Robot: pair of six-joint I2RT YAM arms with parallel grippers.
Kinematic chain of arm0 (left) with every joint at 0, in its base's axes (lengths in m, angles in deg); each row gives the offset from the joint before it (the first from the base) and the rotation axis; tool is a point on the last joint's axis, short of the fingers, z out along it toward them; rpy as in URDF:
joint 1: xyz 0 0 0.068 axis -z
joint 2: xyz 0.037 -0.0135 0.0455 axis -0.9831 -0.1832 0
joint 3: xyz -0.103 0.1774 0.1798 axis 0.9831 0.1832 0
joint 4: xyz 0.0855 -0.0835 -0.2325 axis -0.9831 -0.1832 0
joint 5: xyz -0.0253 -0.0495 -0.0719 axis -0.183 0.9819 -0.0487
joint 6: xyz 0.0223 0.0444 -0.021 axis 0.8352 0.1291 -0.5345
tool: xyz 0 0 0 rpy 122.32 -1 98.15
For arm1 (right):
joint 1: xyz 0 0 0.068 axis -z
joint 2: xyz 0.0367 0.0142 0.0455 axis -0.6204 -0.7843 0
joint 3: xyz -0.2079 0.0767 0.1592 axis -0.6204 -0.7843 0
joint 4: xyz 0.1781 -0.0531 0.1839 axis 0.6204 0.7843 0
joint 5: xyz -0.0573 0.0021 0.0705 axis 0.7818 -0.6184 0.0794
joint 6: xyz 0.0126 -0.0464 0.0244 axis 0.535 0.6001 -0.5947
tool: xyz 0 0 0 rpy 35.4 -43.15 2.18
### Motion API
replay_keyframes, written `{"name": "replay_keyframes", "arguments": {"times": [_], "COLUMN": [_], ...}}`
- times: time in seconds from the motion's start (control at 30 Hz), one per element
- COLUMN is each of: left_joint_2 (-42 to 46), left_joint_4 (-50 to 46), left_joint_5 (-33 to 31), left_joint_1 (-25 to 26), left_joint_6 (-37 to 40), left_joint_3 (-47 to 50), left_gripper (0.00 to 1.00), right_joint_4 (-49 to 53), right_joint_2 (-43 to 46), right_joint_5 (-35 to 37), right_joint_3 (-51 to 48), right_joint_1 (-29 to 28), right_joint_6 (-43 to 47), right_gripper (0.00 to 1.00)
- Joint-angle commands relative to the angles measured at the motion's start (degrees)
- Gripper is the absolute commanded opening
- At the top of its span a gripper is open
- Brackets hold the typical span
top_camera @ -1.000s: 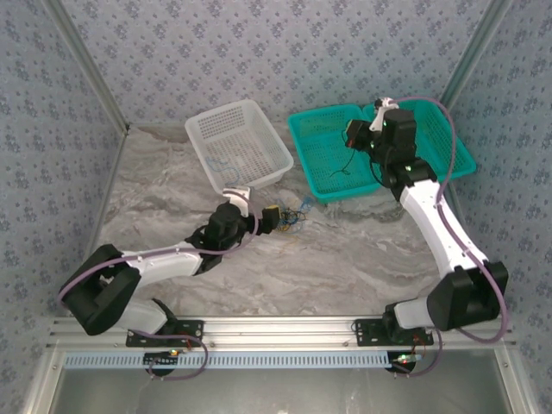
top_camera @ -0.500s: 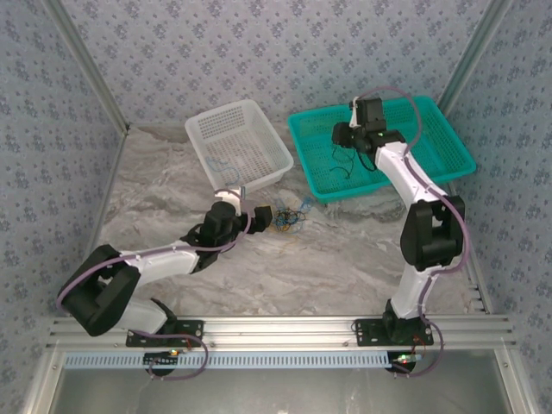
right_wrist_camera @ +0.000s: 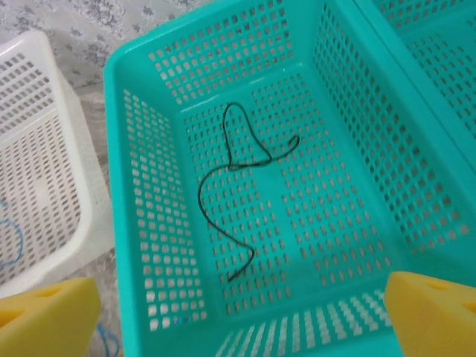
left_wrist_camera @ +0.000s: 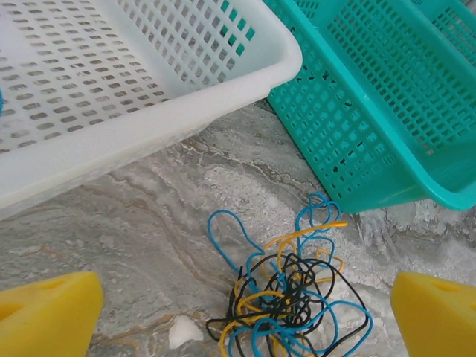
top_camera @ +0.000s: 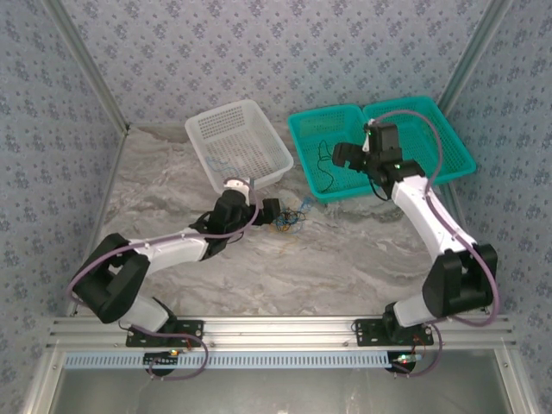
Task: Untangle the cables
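Since a second ago the right arm has swung down and toward the centre. Its right gripper [top_camera: 342,156] has gone from closed to spread, and the black cable [top_camera: 321,164] it carried now lies loose in the teal basket [top_camera: 328,112]. The left arm has barely moved beside the tangle [top_camera: 293,217] of cables.

From above, the left gripper [top_camera: 273,211] hovers over the marble-patterned table [top_camera: 345,259], just beside the tangle. The tangle lies on the table in front of the gap between the white basket [top_camera: 220,110] and the teal one.

In the left wrist view, the left gripper [left_wrist_camera: 242,312] stands wide, with a yellow pad at each lower corner. The blue, black and yellow-tan tangle [left_wrist_camera: 286,297] lies between them, not gripped. The white basket [left_wrist_camera: 149,111] and the teal basket [left_wrist_camera: 357,126] stand close behind.

In the right wrist view, the right gripper [right_wrist_camera: 242,316] is spread wide and holds nothing. Below it the black cable [right_wrist_camera: 200,202] curls on the floor of the teal basket [right_wrist_camera: 119,149]. A blue strand [right_wrist_camera: 13,242] lies in the white basket [right_wrist_camera: 44,89].
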Motion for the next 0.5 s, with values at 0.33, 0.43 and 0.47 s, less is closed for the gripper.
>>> {"name": "replay_keyframes", "arguments": {"times": [0.33, 0.43, 0.47], "left_joint_2": [-3.21, -3.19, -3.17], "left_joint_4": [-21.86, -25.10, -26.21], "left_joint_5": [1.46, 4.99, 6.30], "left_joint_1": [-0.03, -0.09, -0.03], "left_joint_6": [-16.07, -19.74, -20.83], "left_joint_3": [-8.77, -8.64, -8.66], "left_gripper": [0.99, 0.99, 0.99], "right_joint_4": [-6.89, -7.11, -7.37], "right_joint_2": [20.05, 23.54, 24.85], "right_joint_5": [-3.29, -1.36, -0.82], "right_joint_3": [-21.60, -24.66, -25.54], "right_joint_1": [-1.75, -1.75, -1.78], "right_joint_6": [-3.93, -3.20, -3.20], "right_gripper": [1.00, 1.00, 1.00]}}
